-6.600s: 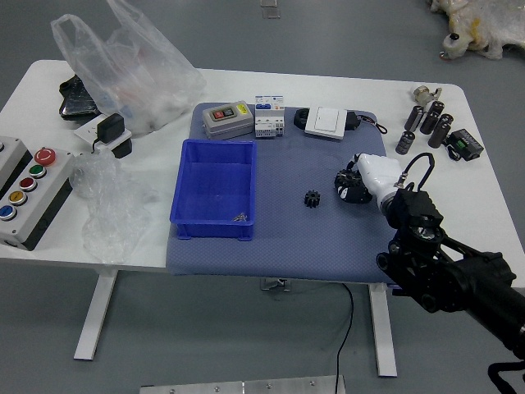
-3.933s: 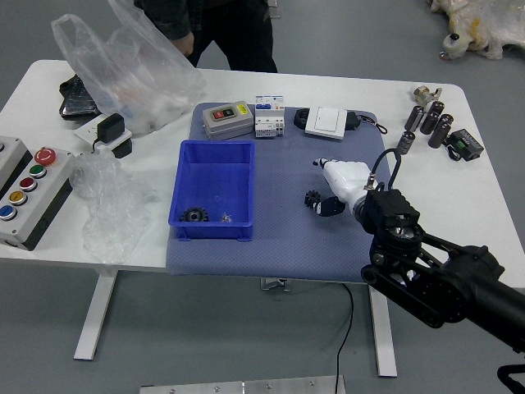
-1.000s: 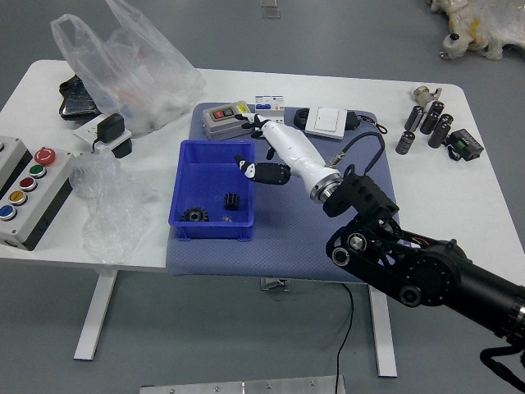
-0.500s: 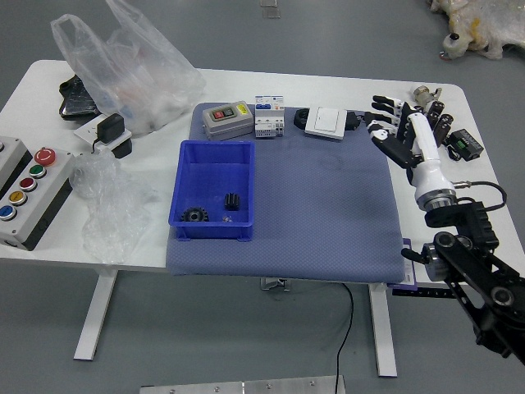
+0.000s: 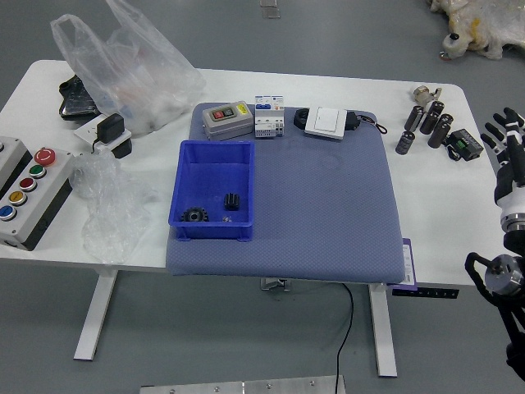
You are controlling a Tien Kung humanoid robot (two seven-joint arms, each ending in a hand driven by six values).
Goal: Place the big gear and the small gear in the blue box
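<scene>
The right hand (image 5: 510, 152) has swung from the blue box (image 5: 215, 232) to the table's right edge, empty, fingers apart. Well to its left, the big gear (image 5: 194, 214) and small gear (image 5: 232, 201) lie inside; the task looks complete.

Workshop-like bench, button boxes (image 5: 37, 193).

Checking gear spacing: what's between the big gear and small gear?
Head view: only bare floor of the blue box between the big gear and small gear. A small metallic piece lies off that line, toward the near wall.
</scene>
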